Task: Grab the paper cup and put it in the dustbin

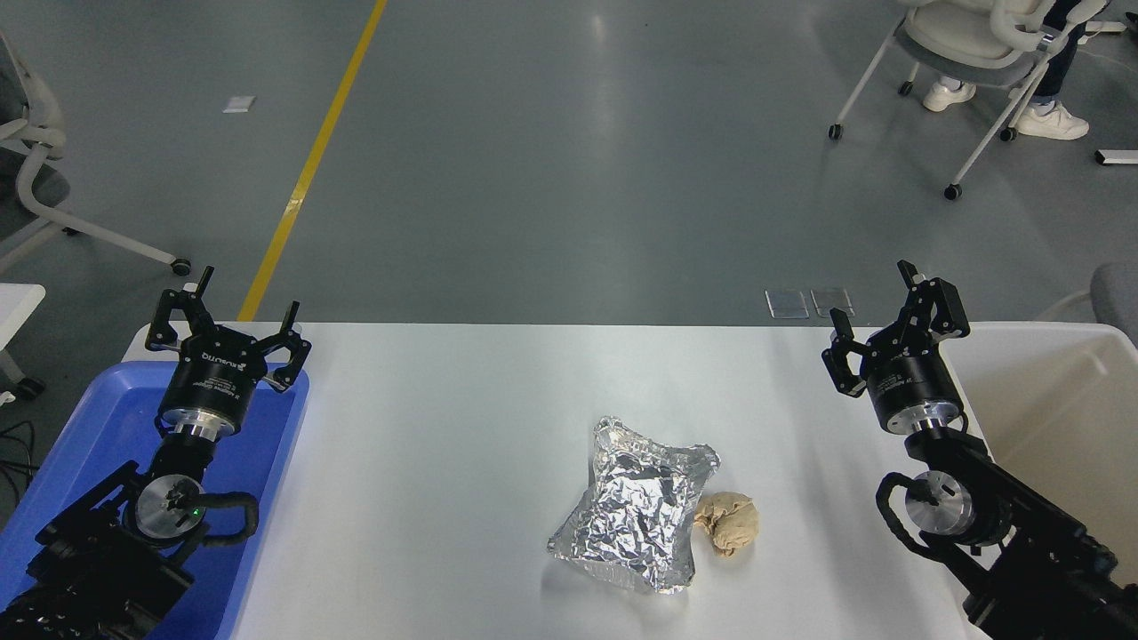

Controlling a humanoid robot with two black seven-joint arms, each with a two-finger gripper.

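Note:
The paper cup does not show anywhere in the head view. The dustbin, a large off-white tub with beige inner walls, stands at the table's right edge. My right gripper hovers open just left of the dustbin's far-left corner, fingers pointing away from me, nothing between them. My left gripper is parked open above the far end of a blue tray at the lower left.
A crinkled silver foil bag lies at the table's front middle, with a crumpled tan paper ball touching its right side. The blue tray sits at the left edge. Office chairs and a person's shoes show on the floor beyond.

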